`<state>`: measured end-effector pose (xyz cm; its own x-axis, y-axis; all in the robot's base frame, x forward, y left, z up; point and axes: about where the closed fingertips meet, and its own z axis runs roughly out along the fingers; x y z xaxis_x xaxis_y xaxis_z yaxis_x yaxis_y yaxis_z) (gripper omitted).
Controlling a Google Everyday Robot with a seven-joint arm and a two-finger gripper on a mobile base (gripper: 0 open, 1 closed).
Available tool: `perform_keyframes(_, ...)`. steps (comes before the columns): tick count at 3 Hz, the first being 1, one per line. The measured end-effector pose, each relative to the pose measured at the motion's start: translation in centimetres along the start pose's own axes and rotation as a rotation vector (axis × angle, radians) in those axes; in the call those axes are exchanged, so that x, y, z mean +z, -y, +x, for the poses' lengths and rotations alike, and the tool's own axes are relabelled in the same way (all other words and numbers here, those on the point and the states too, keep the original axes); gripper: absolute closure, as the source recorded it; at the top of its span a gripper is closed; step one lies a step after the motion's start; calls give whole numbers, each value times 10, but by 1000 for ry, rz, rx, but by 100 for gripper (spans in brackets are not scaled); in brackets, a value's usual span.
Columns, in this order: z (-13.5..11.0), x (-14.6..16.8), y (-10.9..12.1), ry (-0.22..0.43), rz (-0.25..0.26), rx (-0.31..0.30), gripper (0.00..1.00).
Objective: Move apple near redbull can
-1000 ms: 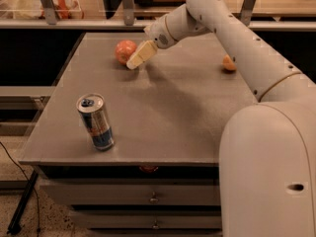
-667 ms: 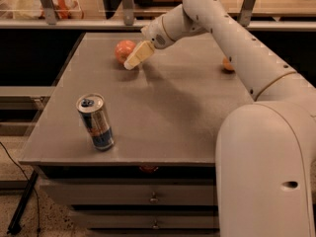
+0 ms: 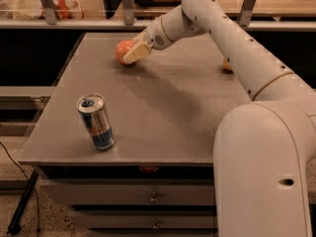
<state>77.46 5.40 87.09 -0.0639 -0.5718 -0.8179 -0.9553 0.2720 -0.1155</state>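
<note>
The apple (image 3: 121, 50), reddish-orange and round, sits on the grey table (image 3: 163, 112) at its far left part. My gripper (image 3: 133, 55) is right against the apple's right side, overlapping it from the front. I cannot tell whether it has hold of the apple. The redbull can (image 3: 95, 121), silver and blue with a blue tab, stands upright near the table's front left corner, well apart from the apple and the gripper.
A small orange fruit (image 3: 226, 64) lies at the table's far right, partly hidden behind my arm (image 3: 237, 48). My white base (image 3: 261, 172) fills the right foreground. Drawers (image 3: 154, 196) sit under the table. A counter edge (image 3: 89, 24) runs behind it.
My gripper has shifted slightly left, closer onto the apple. The apple and the can have not moved.
</note>
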Motion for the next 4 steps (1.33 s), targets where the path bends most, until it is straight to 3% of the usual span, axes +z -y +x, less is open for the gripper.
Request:
perform_keyframes(1, 2, -3, 1, -3, 2, 5, 64)
perform_keyframes(2, 6, -12, 3, -13, 15, 12, 95)
perform_keyframes(4, 5, -41, 7, -12, 49, 5, 100)
